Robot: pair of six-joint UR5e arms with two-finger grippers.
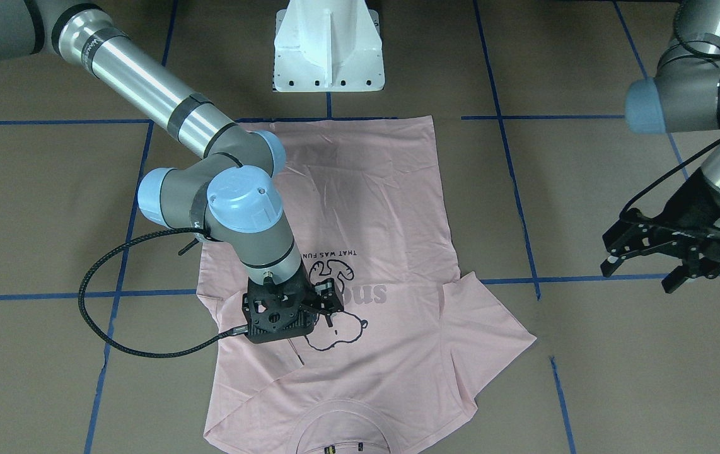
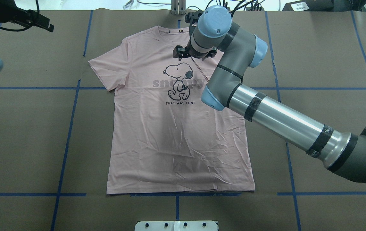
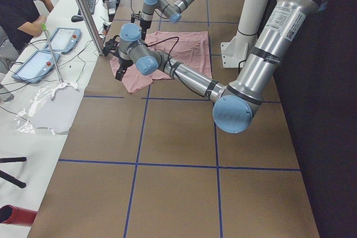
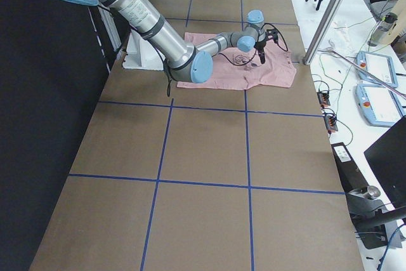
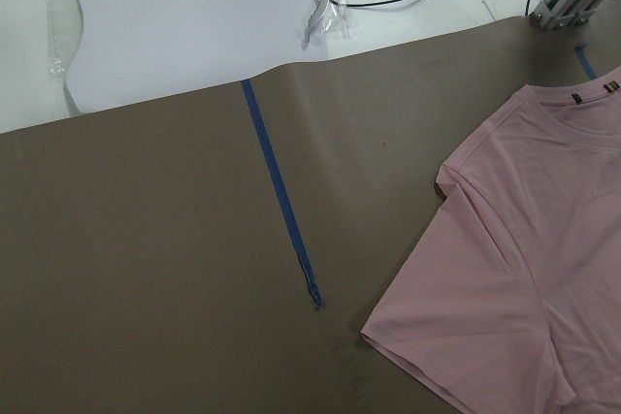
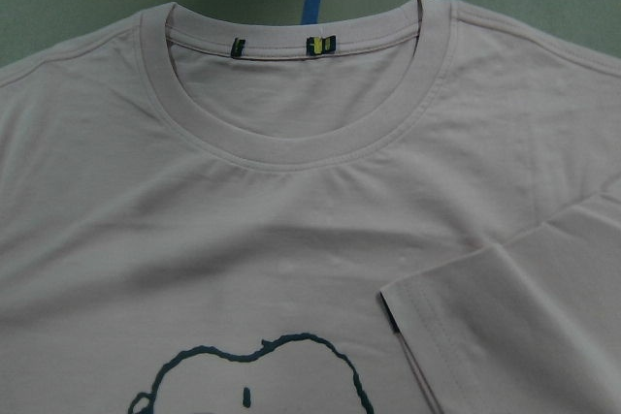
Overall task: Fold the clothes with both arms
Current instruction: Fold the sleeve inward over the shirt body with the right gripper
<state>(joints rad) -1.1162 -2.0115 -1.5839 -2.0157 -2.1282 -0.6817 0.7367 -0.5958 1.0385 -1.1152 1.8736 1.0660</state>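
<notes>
We see the pink Snoopy T-shirt flat on the desk, print up, long axis running from the hem near the robot to the collar far. The right end effector hovers released over its chest; the left end effector hangs released, well aside.

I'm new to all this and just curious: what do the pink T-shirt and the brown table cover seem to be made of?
T-shirt: soft matte knit, probably cotton; it wrinkles finely and its neck is ribbed. Table cover: looks like matte brown paper or card, with blue tape lines stuck on; the exact material is unclear.
</notes>
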